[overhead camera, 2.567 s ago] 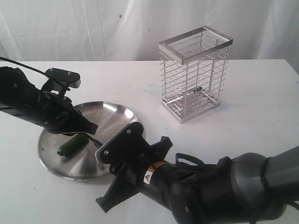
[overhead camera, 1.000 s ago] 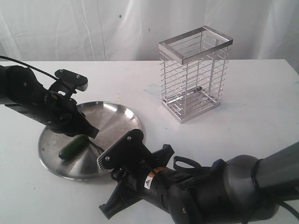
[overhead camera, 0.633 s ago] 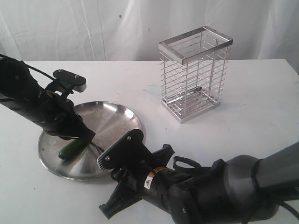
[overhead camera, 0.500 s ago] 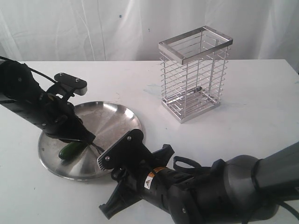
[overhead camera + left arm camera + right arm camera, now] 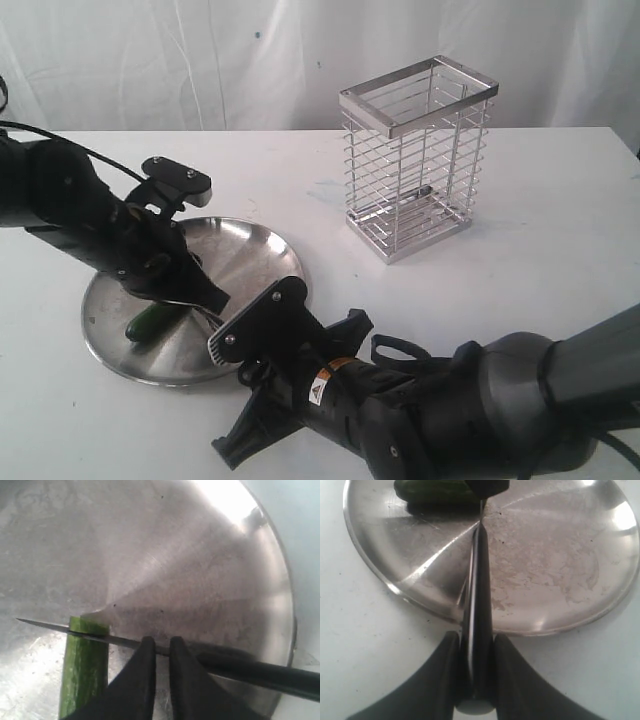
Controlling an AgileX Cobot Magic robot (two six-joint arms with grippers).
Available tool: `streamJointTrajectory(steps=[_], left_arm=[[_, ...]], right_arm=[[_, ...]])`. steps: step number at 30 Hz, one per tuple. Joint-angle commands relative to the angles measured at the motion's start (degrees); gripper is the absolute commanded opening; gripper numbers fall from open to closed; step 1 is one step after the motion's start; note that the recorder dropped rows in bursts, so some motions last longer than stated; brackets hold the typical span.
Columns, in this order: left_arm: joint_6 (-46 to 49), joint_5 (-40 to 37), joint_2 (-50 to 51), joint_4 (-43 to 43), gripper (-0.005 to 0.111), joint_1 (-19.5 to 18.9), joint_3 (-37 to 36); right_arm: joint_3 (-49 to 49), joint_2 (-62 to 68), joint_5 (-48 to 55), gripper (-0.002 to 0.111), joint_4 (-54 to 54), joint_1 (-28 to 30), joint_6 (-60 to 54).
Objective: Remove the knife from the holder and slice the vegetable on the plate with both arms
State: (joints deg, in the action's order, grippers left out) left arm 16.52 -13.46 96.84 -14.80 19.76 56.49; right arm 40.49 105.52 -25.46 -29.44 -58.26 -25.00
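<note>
Orange-marked warning sticker, right arm

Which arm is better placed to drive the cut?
Right, probably: the right end effector clamps the slim black-handled knife, whose blade lies across the dark green cucumber piece. The left end effector sits over the blade.

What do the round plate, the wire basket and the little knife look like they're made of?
The round shallow plate looks like stainless steel: grey, scuffed, with glare patches. The tall wire basket seems polished or chromed steel: bright mirror-like bars. The slim knife has a smooth black handle, perhaps plastic, and a thin greyish blade, probably metal.
</note>
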Motion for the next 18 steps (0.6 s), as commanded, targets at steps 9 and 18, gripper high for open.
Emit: streamJointTrajectory(steps=[9,18], left_arm=[[0.19,-0.05,3.93,-0.63,0.010,0.30,0.93],[0.19,-1.43,-3.60,1.61,0.013,0.22,2.32]], right_arm=[[0.08,0.06,0.57,0.000,0.85,0.06,-0.36],[0.08,0.06,1.64,0.000,0.85,0.06,-0.36]])
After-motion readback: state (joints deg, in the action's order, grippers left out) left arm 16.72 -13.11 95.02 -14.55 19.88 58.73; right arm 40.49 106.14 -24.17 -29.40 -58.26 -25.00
